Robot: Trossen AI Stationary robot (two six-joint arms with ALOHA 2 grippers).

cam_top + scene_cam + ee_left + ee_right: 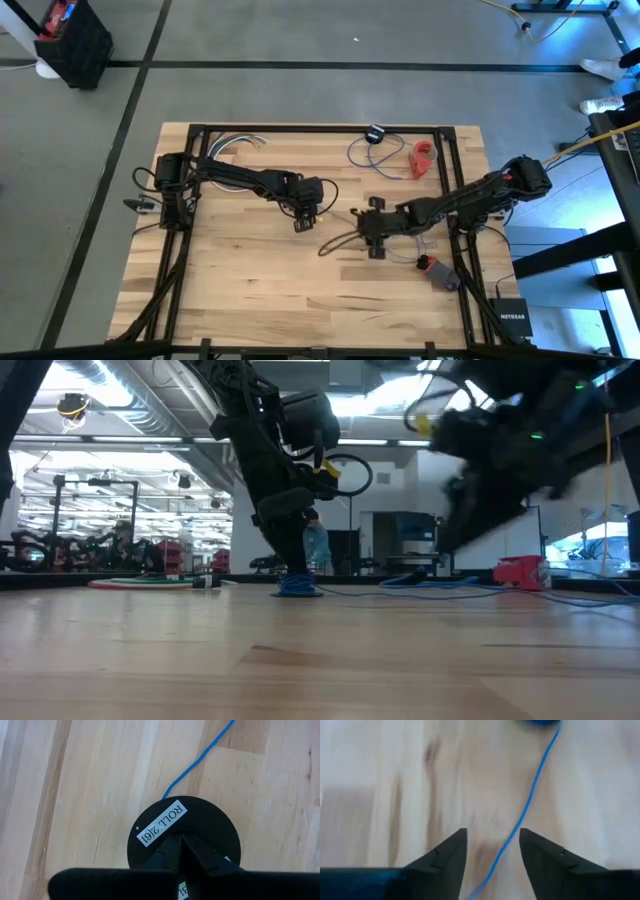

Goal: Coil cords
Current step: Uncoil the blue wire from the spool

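Two tools at work: our left tool [181, 840] clenched on round black spool [200, 815]; right tool [492, 845] released, straddling thin blue cord [530, 805] — coiling well under way, remaining cord loose on wooden desk [250, 270].

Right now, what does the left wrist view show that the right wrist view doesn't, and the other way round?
Only the left wrist view shows the black spool with its white label reading ROLL 2|6|, and the left gripper with its fingers shut, pressed down on the spool. Only the right wrist view shows the right gripper with its fingers open, the cord running between them untouched. Both show the thin blue cord lying on the wooden table.
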